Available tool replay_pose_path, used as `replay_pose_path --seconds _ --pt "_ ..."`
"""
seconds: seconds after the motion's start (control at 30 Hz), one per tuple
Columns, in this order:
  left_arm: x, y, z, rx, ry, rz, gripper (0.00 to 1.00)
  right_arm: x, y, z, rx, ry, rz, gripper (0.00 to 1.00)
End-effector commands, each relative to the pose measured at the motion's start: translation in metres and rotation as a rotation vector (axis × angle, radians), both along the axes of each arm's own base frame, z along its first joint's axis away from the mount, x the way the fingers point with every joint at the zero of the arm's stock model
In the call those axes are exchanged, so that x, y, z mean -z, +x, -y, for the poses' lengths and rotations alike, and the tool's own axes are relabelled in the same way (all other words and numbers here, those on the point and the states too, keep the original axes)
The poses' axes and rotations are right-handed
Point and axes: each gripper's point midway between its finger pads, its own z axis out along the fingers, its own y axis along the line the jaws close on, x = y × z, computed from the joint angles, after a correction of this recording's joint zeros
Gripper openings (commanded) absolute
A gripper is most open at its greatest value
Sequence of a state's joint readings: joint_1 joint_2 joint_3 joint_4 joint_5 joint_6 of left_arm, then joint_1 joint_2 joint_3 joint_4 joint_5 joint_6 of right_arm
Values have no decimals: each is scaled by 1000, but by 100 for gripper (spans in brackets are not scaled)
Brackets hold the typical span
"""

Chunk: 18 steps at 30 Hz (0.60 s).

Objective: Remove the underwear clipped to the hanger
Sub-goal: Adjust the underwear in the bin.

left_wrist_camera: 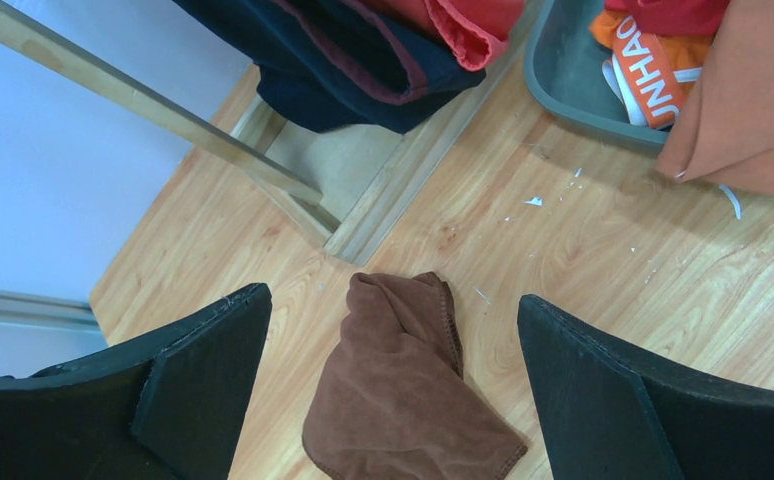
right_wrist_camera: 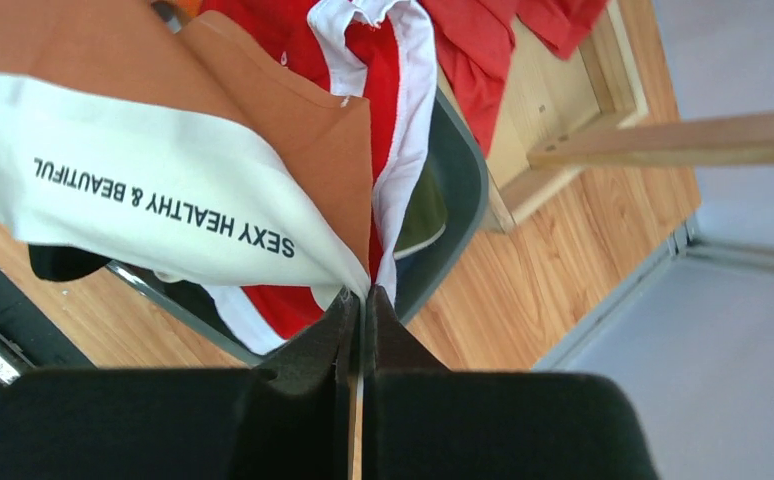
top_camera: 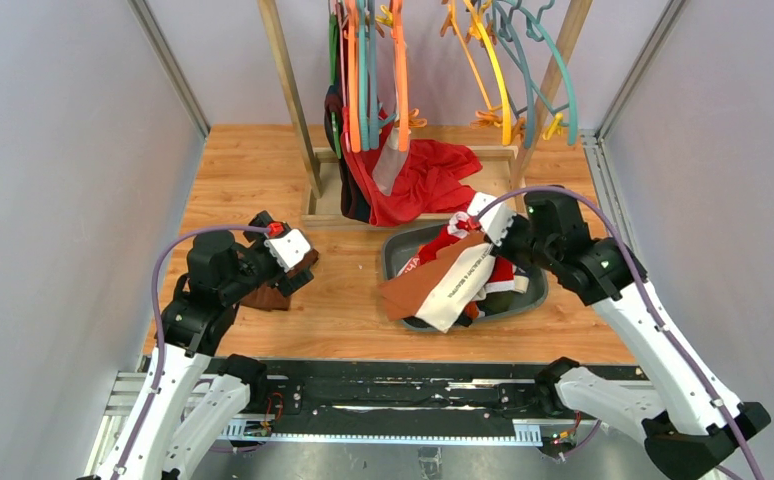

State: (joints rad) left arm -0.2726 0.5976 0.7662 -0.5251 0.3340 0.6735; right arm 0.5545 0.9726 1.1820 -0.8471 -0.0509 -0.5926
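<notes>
- Over the grey tray (top_camera: 400, 250), the right tool (right_wrist_camera: 360, 300) is pinched fully together on a corner of the brown briefs (right_wrist_camera: 163, 190), where the white waistband ends. The white trim of the red briefs (right_wrist_camera: 388, 90) runs into the same pinch; whether it is caught too cannot be told.
- At the left of the table (top_camera: 253, 170), the left tool (left_wrist_camera: 393, 340) hangs spread wide with nothing in it, above a plain brown cloth (left_wrist_camera: 393, 410).
- The tray holds a heap: the brown briefs draped over its near rim, the red briefs beneath, darker fabric under those.
- Judged step: sorting briefs that are off the hangers (top_camera: 368, 80) into the tray. The next move calls for lifting the brown pair clear of the rim and letting go inside.
- A pale piece (top_camera: 393, 165) hangs from an orange hanger (top_camera: 400, 80) beside the large red cloth (top_camera: 433, 180); it is likely the next to unclip.
</notes>
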Motion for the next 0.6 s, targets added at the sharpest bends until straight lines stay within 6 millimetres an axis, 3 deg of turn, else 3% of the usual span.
replay_pose_path --seconds 0.0,0.1,0.4,0.57 --pt "-5 3 3 14 -7 26 98 -9 6 30 144 -7 16 1" --pt "-6 3 4 15 -7 26 98 -2 12 46 215 -23 -1 1" --pt "-5 4 4 18 -5 26 98 48 30 84 367 -141 -70 2" --pt "-6 4 4 19 -7 27 98 77 23 47 203 -36 -183 5"
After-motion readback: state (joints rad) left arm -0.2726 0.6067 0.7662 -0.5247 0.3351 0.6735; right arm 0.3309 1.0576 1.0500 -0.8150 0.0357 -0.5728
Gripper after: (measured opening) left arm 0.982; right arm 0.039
